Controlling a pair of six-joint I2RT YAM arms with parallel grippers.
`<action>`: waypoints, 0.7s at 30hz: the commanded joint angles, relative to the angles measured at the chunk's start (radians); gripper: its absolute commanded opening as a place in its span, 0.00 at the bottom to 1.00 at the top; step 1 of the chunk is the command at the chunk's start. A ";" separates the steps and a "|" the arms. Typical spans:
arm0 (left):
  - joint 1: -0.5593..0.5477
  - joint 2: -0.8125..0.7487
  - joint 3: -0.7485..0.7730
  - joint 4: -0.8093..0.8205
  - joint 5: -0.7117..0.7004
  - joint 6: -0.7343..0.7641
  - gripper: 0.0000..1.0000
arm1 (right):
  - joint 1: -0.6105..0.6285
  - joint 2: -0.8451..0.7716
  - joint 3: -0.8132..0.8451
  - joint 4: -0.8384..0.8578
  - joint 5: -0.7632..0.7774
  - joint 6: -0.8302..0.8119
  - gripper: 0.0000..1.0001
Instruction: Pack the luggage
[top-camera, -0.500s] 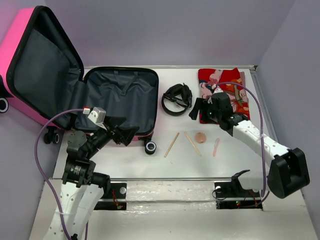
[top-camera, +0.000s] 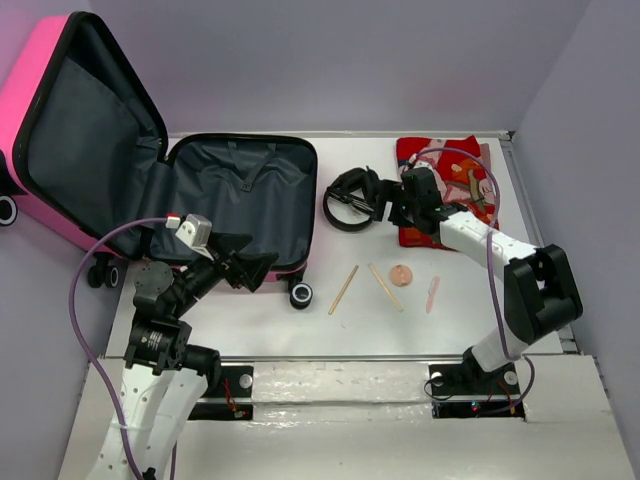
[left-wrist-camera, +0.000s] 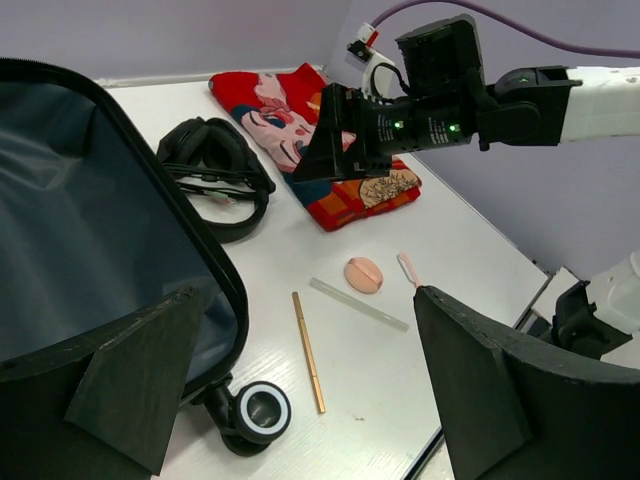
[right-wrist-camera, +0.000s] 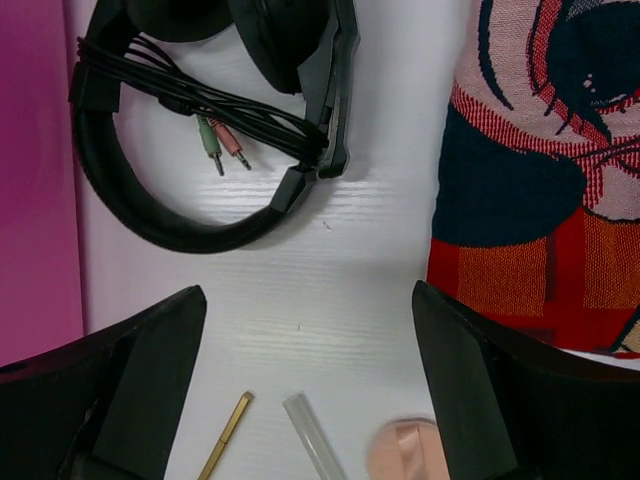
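Top external: luggage (top-camera: 240, 195) lies open at far left of table, lid propped up. Right gripper (top-camera: 385, 205) has jaws spread, gripping nothing, between headphones (top-camera: 350, 200) and red printed cloth (top-camera: 468, 182). Left gripper (top-camera: 250, 263) is spread wide too, at luggage's near rim.

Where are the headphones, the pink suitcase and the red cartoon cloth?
headphones (right-wrist-camera: 175, 238): right wrist view, on the black headband.
pink suitcase (top-camera: 240, 195): top external view, on the grey lining of the open lower half.
red cartoon cloth (left-wrist-camera: 270, 110): left wrist view, on the printed face.
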 joint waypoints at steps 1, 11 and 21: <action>0.006 -0.005 -0.005 0.041 0.027 -0.005 0.99 | 0.008 0.050 0.069 0.049 0.068 0.001 0.88; 0.006 -0.002 -0.007 0.044 0.033 -0.005 0.99 | 0.008 0.211 0.130 0.084 0.011 0.024 0.74; 0.008 0.002 -0.009 0.049 0.045 -0.005 0.99 | 0.008 0.338 0.187 0.139 -0.018 0.058 0.70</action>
